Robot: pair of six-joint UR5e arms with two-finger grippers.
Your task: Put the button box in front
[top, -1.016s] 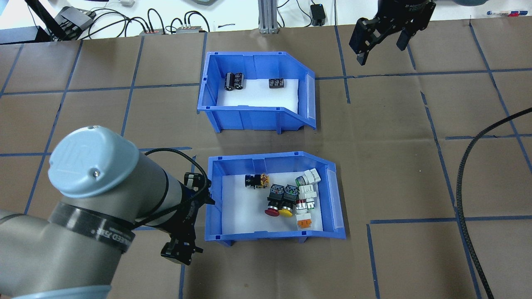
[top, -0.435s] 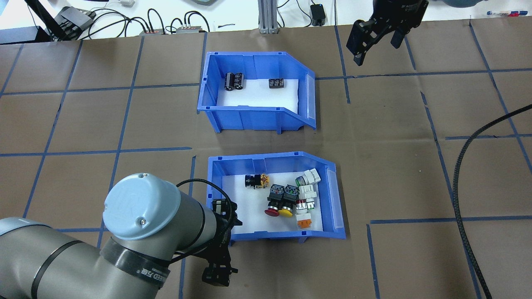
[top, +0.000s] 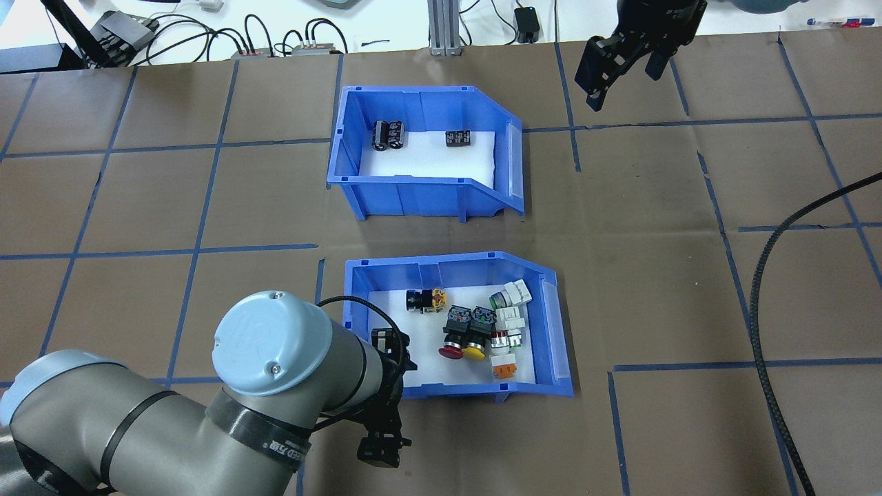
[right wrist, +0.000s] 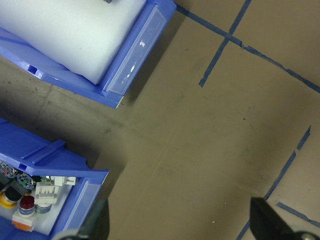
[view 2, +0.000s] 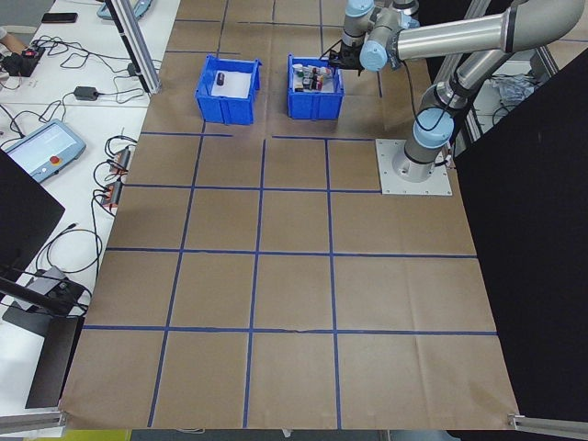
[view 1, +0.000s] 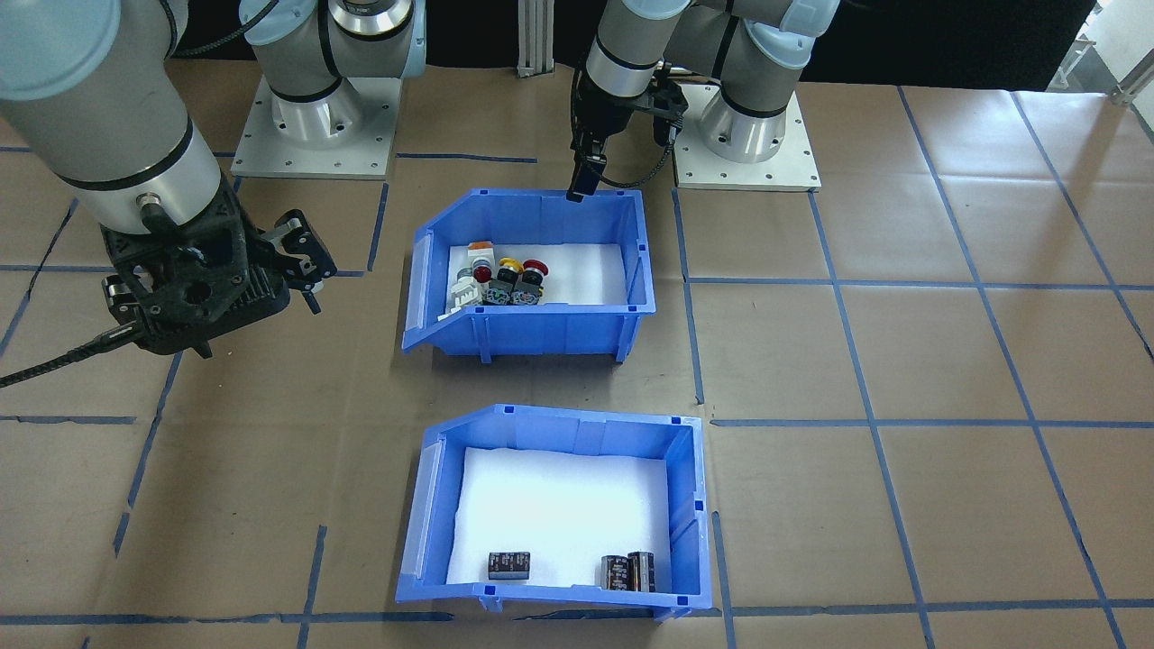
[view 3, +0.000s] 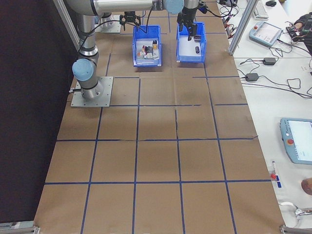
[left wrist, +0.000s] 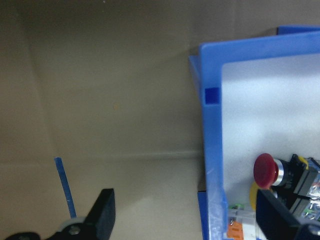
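The button box (top: 468, 390) is a blue bin with white foam and red, yellow and orange push-buttons (top: 475, 334). It stands on the robot's side of the table, its open front towards the right arm. In the front-facing view the button box (view 1: 532, 329) is the farther of the two bins. My left gripper (top: 387, 399) is open and straddles the box's robot-side wall (left wrist: 212, 150) close to its left corner; one finger (left wrist: 102, 212) is outside, the other inside. My right gripper (top: 623, 67) hangs open and empty, high over the table's far right part.
An identical blue bin (top: 413, 193) holding a few black cylinders (top: 388, 134) sits just beyond the button box, a narrow gap between them. A black cable (top: 765, 310) loops over the right side of the brown, blue-taped table. Cables and boxes lie along the far edge.
My left arm has swung rightwards, bringing its gripper from beside the box's left end onto its robot-side wall. The right gripper has barely moved. Neither bin has moved.
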